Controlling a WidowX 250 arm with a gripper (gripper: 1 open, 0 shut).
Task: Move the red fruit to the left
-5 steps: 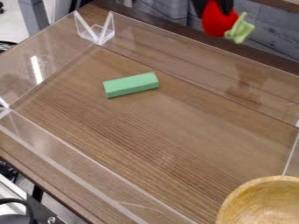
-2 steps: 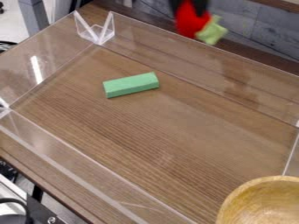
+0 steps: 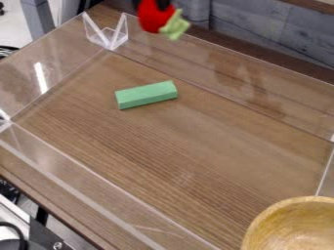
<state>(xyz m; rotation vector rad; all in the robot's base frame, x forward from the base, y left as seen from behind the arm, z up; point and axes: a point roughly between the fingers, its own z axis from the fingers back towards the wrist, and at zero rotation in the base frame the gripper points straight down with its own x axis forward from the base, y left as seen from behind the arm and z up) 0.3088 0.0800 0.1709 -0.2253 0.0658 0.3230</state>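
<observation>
The wood-grain tabletop (image 3: 216, 161) fills most of the frame. At the lower right, cut off by the frame's edge, sits a round tan bowl (image 3: 276, 209); it plays no part in this job. The flat light-green rectangular block (image 3: 146, 95) lies left of centre, and nothing is touching it. Above it, toward the upper left, a clear angular plastic piece (image 3: 107, 33) stands on the table.

The red toy strawberry (image 3: 154, 15) is at the top edge, left of the middle, with its light green leafy cap (image 3: 175, 26) pointing to the right and slightly down. It is just beside the clear piece, on its right, and looks to be off the table, though how high above it I can't tell. Only a dark bit of the gripper (image 3: 174, 7) shows at the very top; the fingers appear clamped on the strawberry, their tips blurred and partly hidden.

As for progress, the pick-up looks done, and the fruit already hangs in the left half of the frame, so I'd judge the carry well advanced. What remains is perhaps a little more travel left, then lowering, letting go and backing off. The clear piece is close enough to be knocked, so the strawberry would want a free spot beside it.
</observation>
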